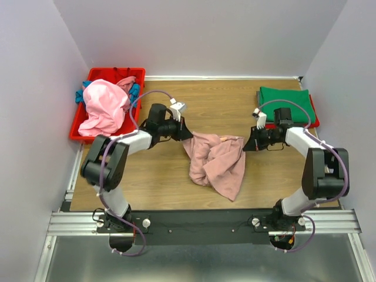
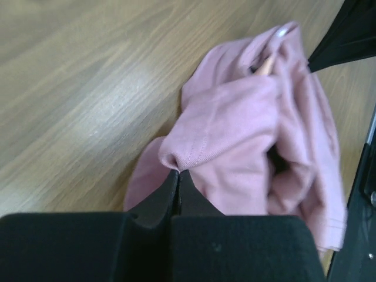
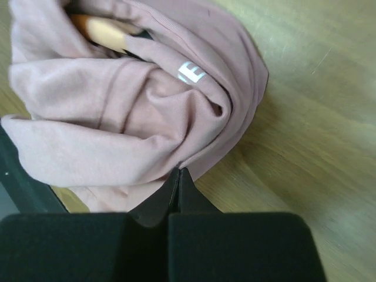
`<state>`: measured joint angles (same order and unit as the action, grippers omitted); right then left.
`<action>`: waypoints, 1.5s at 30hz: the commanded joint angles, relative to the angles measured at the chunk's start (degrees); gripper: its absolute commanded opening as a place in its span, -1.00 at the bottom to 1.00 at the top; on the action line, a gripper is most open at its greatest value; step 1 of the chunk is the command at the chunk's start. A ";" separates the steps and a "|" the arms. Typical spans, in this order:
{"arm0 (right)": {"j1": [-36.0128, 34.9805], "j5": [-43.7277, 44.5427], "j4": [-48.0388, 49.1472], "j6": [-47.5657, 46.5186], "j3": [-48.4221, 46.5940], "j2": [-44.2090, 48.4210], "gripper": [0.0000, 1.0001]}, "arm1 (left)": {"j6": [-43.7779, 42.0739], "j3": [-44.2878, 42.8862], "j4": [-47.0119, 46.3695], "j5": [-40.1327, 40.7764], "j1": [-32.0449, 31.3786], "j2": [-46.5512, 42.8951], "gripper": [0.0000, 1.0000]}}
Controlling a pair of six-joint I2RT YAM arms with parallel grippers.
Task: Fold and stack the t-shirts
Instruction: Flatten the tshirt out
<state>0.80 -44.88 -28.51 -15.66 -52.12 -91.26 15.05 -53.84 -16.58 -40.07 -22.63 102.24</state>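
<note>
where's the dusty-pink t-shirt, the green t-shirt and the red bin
dusty-pink t-shirt [image 1: 218,167], top view, middle of the crumpled cloth
green t-shirt [image 1: 285,98], top view, centre of its folded upper face
red bin [image 1: 94,74], top view, bare part of its back wall

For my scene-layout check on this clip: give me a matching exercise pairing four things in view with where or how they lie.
1 dusty-pink t-shirt
2 green t-shirt
3 brighter pink t-shirt
4 red bin

a folded, far right
b at the far-left corner
c crumpled in the middle, pinched by left gripper and right gripper
d heaped in the bin

Pairs: 1-c, 2-a, 3-d, 4-b.
</note>
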 commanded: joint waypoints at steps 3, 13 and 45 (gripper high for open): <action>-0.45 10.58 -6.35 -7.61 -9.37 11.01 -0.99 | -3.71 1.02 7.25 11.49 -0.22 -21.06 -1.00; -0.45 22.55 -24.92 -26.61 -38.73 13.04 -0.99 | -3.45 -1.52 12.44 10.90 -0.39 -42.37 -1.00; -0.62 16.49 -15.70 -10.27 -71.68 0.23 -0.99 | 2.88 -4.51 25.98 24.33 -0.48 -73.15 -1.00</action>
<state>0.36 -23.83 -47.29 -31.88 -118.10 -84.31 17.02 -55.66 9.23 -22.46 -23.00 27.73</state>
